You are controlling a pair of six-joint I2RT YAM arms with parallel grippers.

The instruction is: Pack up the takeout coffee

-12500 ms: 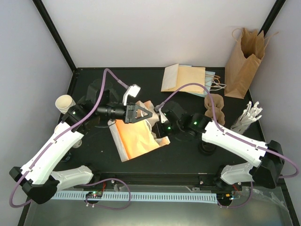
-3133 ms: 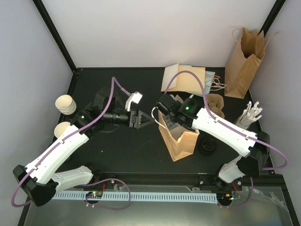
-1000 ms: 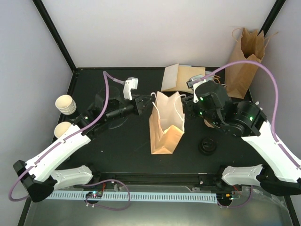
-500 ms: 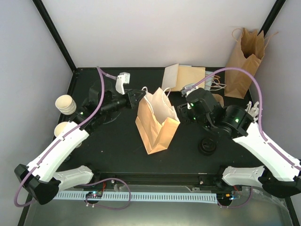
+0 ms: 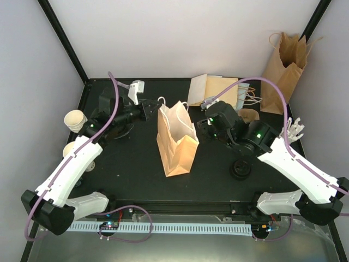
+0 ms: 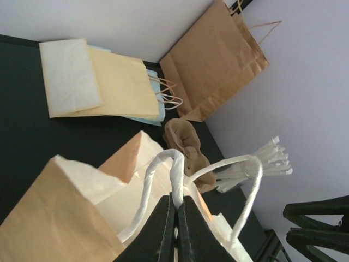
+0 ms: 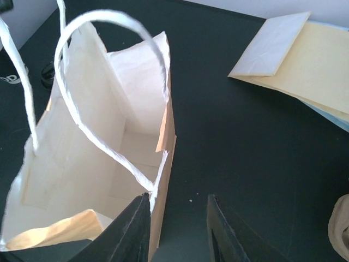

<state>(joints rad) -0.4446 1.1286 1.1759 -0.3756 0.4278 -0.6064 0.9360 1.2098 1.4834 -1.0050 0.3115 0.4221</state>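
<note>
A tan kraft paper bag stands open mid-table, its inside empty. My left gripper is shut on one of its white handles, with the jaws pinched on the cord in the left wrist view. My right gripper is open at the bag's right side. In the right wrist view the bag's wall edge stands just inside the left finger. Cream paper cups sit at the far left with open tops; another cup is partly hidden by the left arm. Black lids lie right of the bag.
Flat folded bags lie at the back, also seen from the left wrist. A tall kraft bag stands in the back right corner. A brown cup carrier and white utensils sit at the right.
The bag has slid left and stands upright again after tilting. My left gripper pulled back and left with the handle. My right gripper followed to the bag's right wall.
</note>
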